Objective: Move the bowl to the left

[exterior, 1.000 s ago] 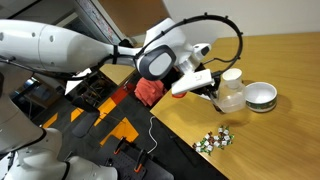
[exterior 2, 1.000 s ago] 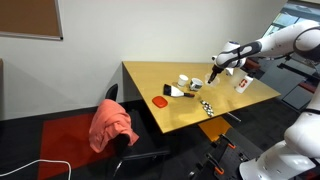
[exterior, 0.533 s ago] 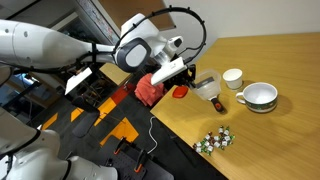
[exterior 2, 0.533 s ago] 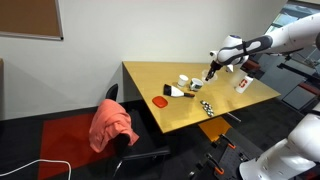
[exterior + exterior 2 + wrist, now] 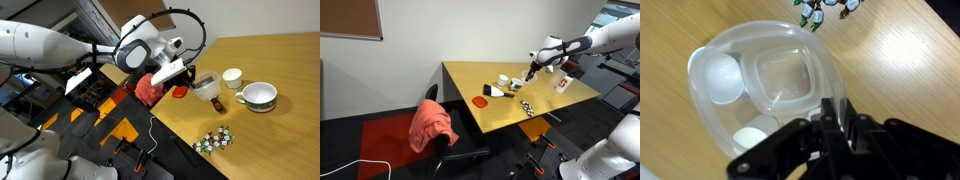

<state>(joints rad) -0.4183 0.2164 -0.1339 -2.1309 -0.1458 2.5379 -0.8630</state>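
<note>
Your fingers [image 5: 828, 118], pinched on the rim of the wide, shallow, transparent plastic bowl [image 5: 207, 90], have carried it left, clear of the small white cup [image 5: 232, 78], and are still moving, holding it above the table.

A pale wooden worktop [image 5: 490, 108] stands before a white wall [image 5: 450, 30]. Beside the worktop, a chair [image 5: 458, 155] draped with red cloth [image 5: 432, 123] sits by red carpet [image 5: 370, 138].

The bowl [image 5: 770, 85] is clear glossy plastic; the table [image 5: 902, 70], smooth light wood.
</note>
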